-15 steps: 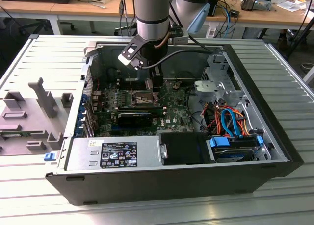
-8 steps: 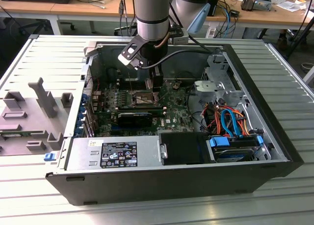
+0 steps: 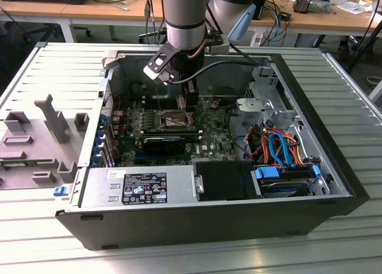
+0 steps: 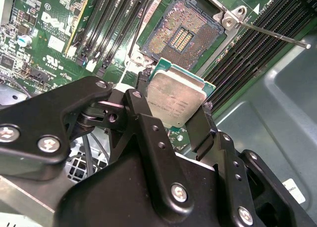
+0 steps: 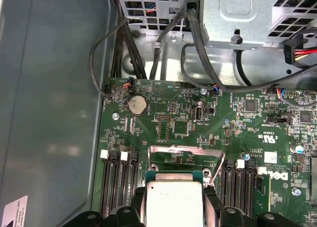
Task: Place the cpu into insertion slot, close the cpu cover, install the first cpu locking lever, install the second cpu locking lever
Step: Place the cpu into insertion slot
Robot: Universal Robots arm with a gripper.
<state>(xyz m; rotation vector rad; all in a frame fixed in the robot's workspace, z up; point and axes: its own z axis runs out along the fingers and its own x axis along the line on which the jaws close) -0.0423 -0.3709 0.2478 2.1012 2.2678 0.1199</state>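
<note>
My gripper (image 4: 173,106) is shut on the cpu (image 4: 177,99), a square silver-topped chip on a green board, with one black finger on each side edge. In the second wrist view the chip hangs tilted a little above and beside the insertion slot (image 4: 182,33), whose contact field lies bare. The first wrist view shows the cpu (image 5: 174,203) between the fingers, with the cpu cover (image 5: 185,149) raised open behind it. A thin locking lever (image 4: 271,33) sticks out, swung free of the socket. In the exterior view my gripper (image 3: 190,105) hovers over the slot (image 3: 169,120) inside the open case.
Black memory slots (image 4: 247,49) flank the socket on both sides. A power supply (image 3: 140,187) fills the near corner, with a drive cage (image 3: 268,101) and orange and blue cables (image 3: 277,145) at the exterior view's right. Grey fixtures (image 3: 42,137) lie outside the case.
</note>
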